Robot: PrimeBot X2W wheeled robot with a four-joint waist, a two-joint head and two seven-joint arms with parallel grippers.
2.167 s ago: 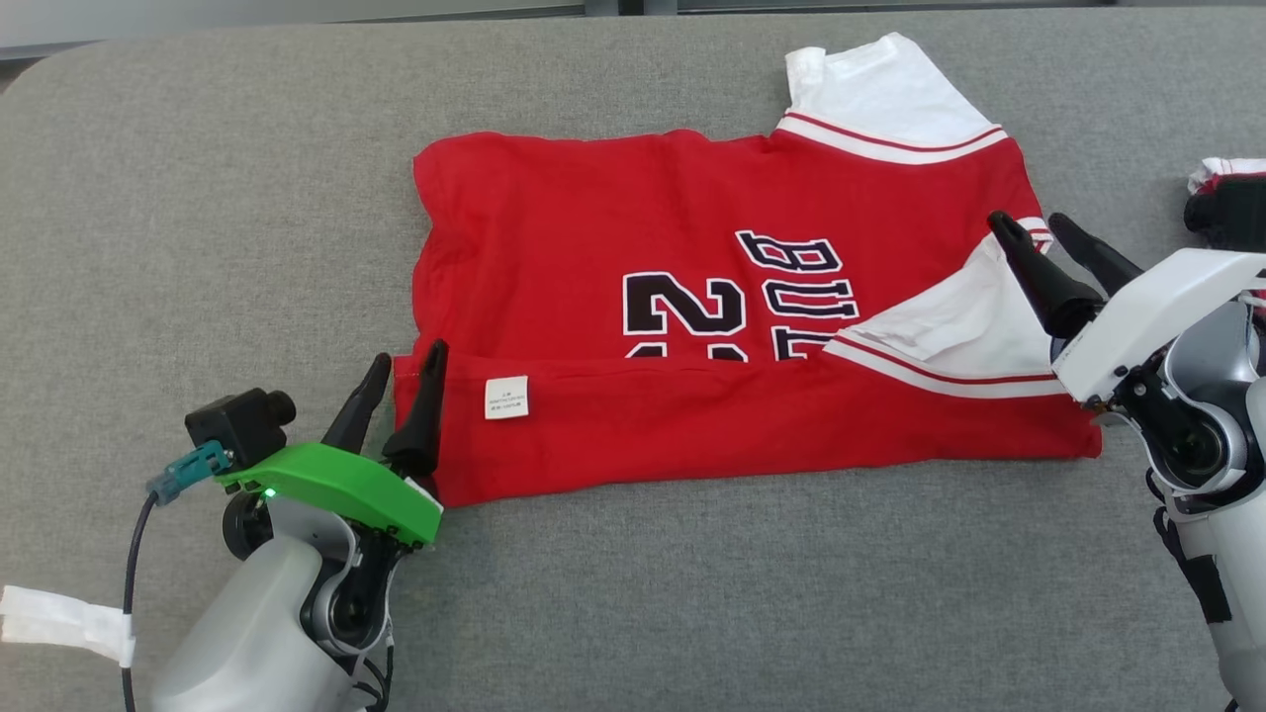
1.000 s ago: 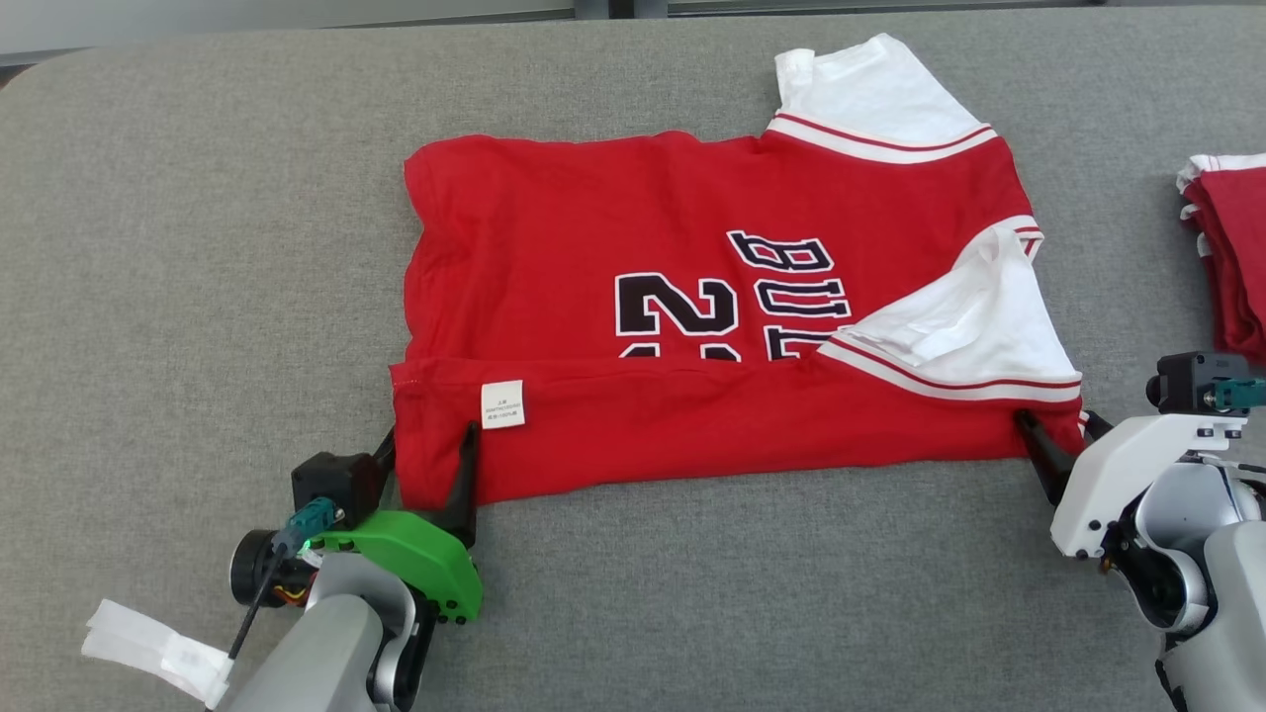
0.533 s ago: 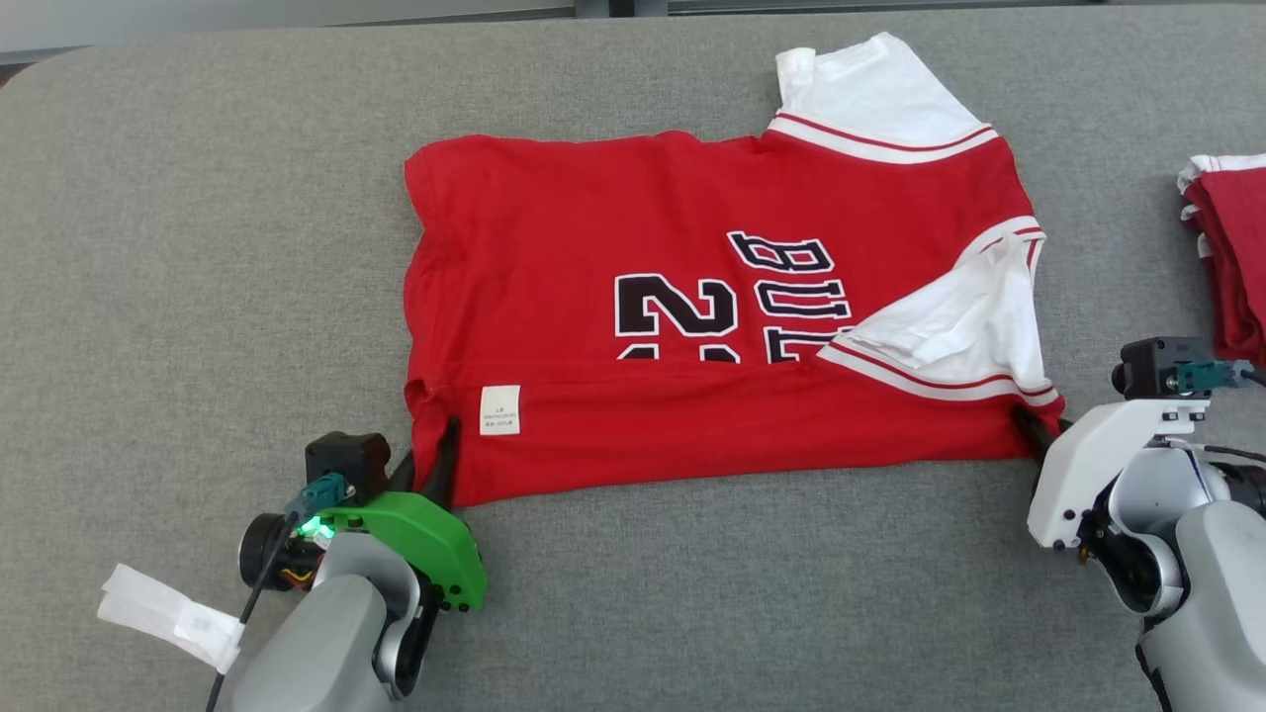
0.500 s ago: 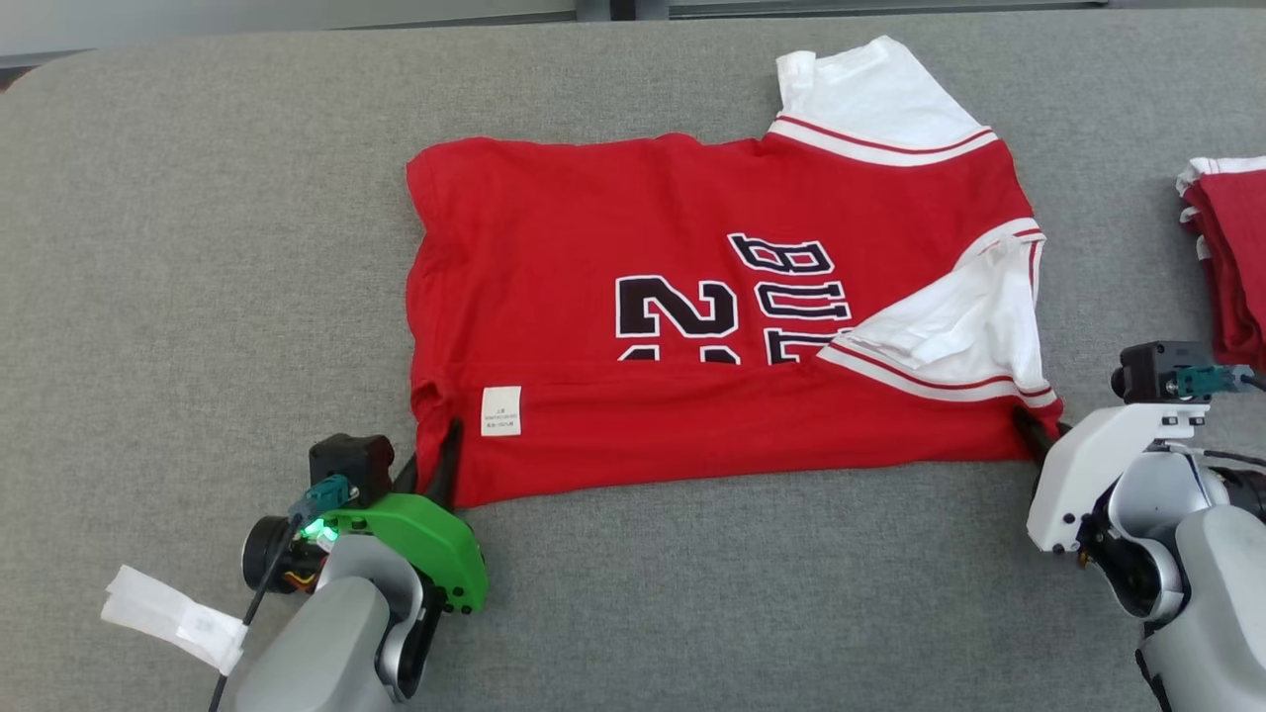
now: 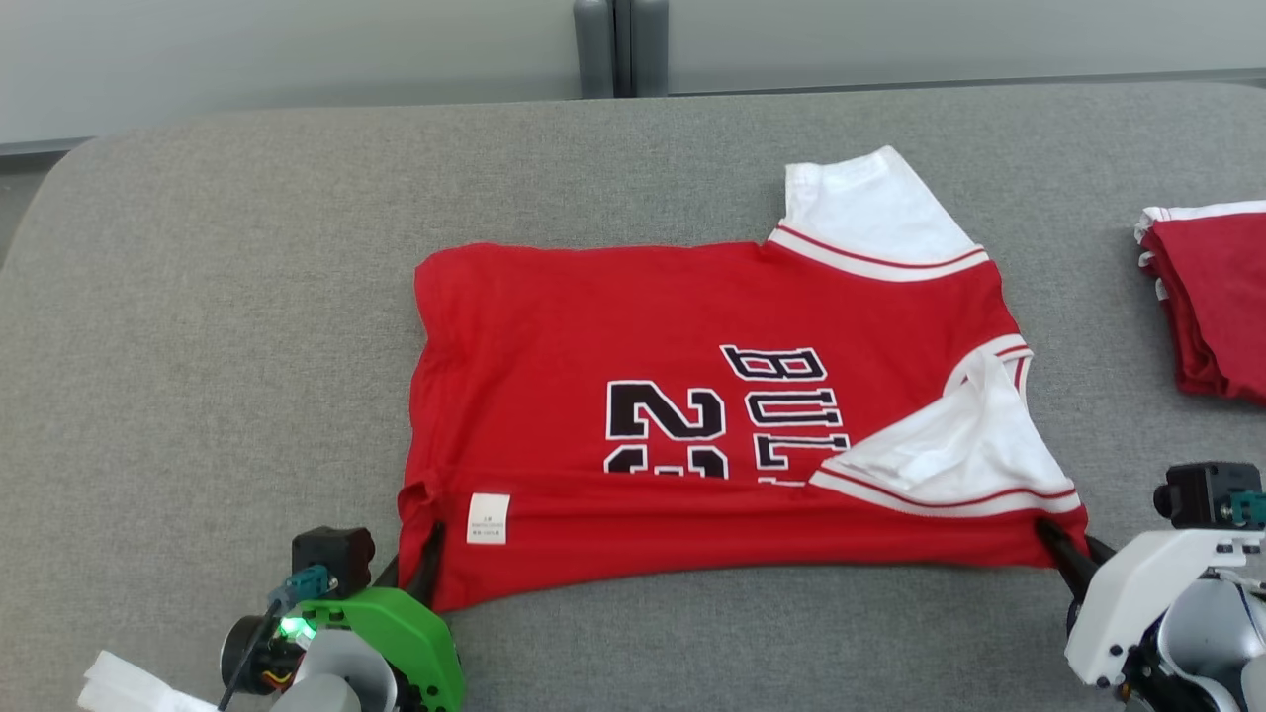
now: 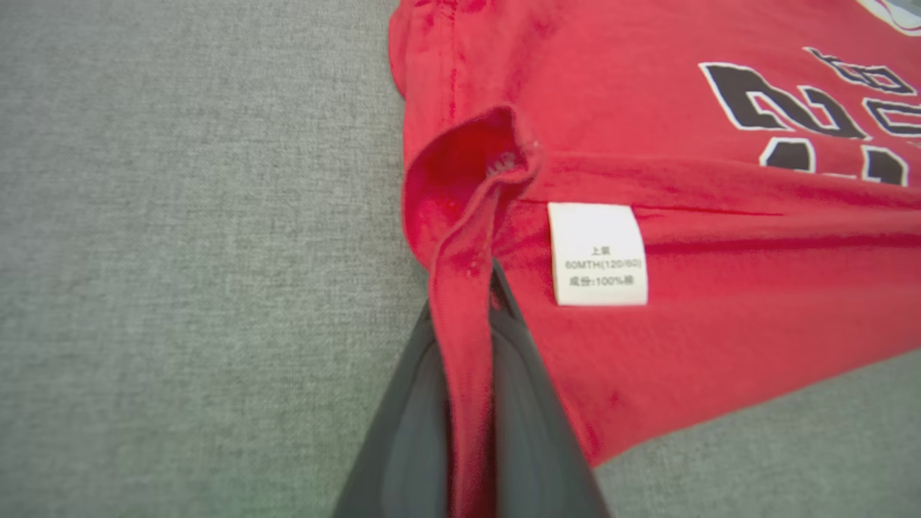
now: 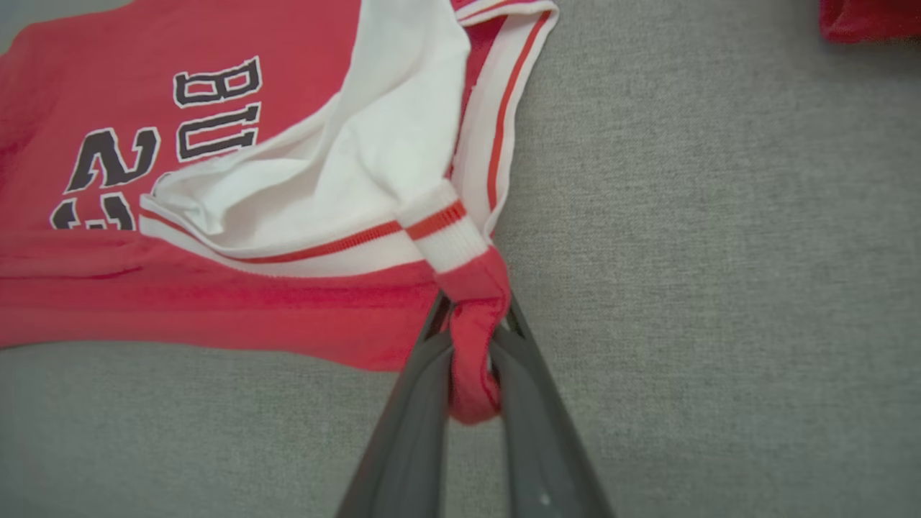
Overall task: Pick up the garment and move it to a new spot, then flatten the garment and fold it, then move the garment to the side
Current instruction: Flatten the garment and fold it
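Surface: grey woven-fabric surface (image 5: 198,297), rounded at its far left corner.
Middle: red short-sleeved jersey (image 5: 643,316) with white sleeves and black lettering, lying spread out; its near edge is folded over, with a white care label (image 5: 488,518) showing.
Right edge: pile of folded red-and-white garments (image 5: 1217,297), well apart from the jersey.

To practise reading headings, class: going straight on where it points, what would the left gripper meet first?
Its own catch: the left gripper is shut on the red jersey, whose puckered hem probably comes first.
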